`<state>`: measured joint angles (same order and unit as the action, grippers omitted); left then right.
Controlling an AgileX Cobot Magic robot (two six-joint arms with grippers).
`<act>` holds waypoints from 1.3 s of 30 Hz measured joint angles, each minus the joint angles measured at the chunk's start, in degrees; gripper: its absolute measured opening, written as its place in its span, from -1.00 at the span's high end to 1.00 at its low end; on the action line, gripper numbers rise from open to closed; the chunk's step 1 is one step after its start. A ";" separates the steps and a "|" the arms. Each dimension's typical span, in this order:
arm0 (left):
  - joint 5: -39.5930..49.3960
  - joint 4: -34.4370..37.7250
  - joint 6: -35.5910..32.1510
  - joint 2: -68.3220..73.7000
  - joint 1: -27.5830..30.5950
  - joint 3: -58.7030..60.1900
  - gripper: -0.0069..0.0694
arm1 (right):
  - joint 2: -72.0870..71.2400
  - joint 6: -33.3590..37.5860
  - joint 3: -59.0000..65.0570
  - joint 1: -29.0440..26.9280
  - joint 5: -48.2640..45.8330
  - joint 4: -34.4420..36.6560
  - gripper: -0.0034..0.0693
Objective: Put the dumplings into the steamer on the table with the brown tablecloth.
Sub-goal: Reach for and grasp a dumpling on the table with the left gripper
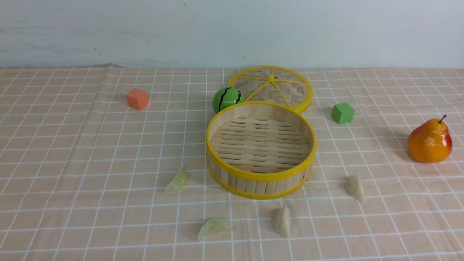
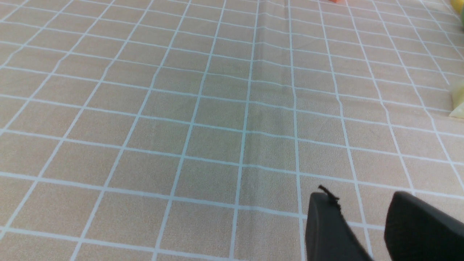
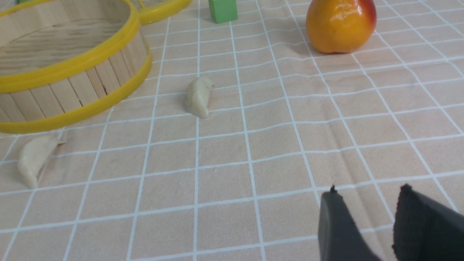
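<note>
The steamer [image 1: 261, 178] stands empty mid-table on the brown tablecloth [image 1: 90, 152]. Around its near side lie the dumplings: two pale green ones [image 1: 176, 182] [image 1: 214, 227] and two beige ones [image 1: 282, 221] [image 1: 355, 187]. Neither arm shows in the front view. In the left wrist view my left gripper [image 2: 360, 197] is open over bare cloth, with a pale green dumpling [image 2: 458, 103] at the frame's edge. In the right wrist view my right gripper [image 3: 368, 192] is open and empty, well short of the beige dumplings [image 3: 198, 96] [image 3: 34, 159] and the steamer [image 3: 72, 69].
The flat woven lid [image 1: 272, 87] lies behind the steamer, with a green watermelon ball [image 1: 227, 98] beside it. An orange cube [image 1: 137, 98] sits far left, a green cube [image 1: 342, 112] right of the lid, and a pear [image 1: 430, 141] at the far right.
</note>
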<state>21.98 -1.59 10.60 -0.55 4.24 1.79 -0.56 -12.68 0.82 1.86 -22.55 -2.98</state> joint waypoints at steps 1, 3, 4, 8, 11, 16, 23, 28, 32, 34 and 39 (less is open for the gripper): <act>0.00 0.00 0.00 0.00 0.00 0.00 0.19 | 0.00 0.00 0.00 0.00 0.00 0.00 0.25; 0.00 0.00 0.00 0.00 0.00 0.00 0.19 | 0.00 0.00 0.00 0.00 0.00 0.00 0.25; 0.00 0.00 0.00 0.00 0.00 0.00 0.19 | 0.00 0.00 0.00 0.00 0.00 -0.15 0.25; 0.00 0.00 0.00 0.00 0.00 0.00 0.19 | 0.00 0.00 0.00 0.00 0.04 -0.17 0.25; -0.05 -0.06 0.00 0.00 0.00 0.00 0.19 | 0.00 0.00 0.00 0.00 0.04 0.20 0.25; -2.71 6.36 2.32 0.00 0.00 0.00 0.19 | 0.00 -4.00 0.00 0.00 0.11 9.86 0.25; -10.37 48.03 25.81 0.00 0.00 0.00 0.19 | 0.00 -19.99 0.47 0.00 -0.86 40.93 0.25; -12.12 60.26 27.63 0.00 0.00 0.00 0.19 | 0.00 -19.22 0.57 0.00 -0.89 45.15 0.25; -11.25 61.80 26.89 0.00 0.00 0.00 0.19 | 0.00 -17.03 0.57 0.00 -0.09 45.09 0.25; -9.45 61.90 25.19 0.00 0.00 0.00 0.19 | 0.00 -14.99 0.57 0.00 0.18 45.05 0.25; -4.31 61.97 16.42 0.00 0.00 -0.59 0.19 | 0.00 -9.68 0.57 0.00 0.36 44.87 0.25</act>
<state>17.67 60.37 27.02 -0.55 4.24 1.19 -0.56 -22.36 1.40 1.86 -22.19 41.89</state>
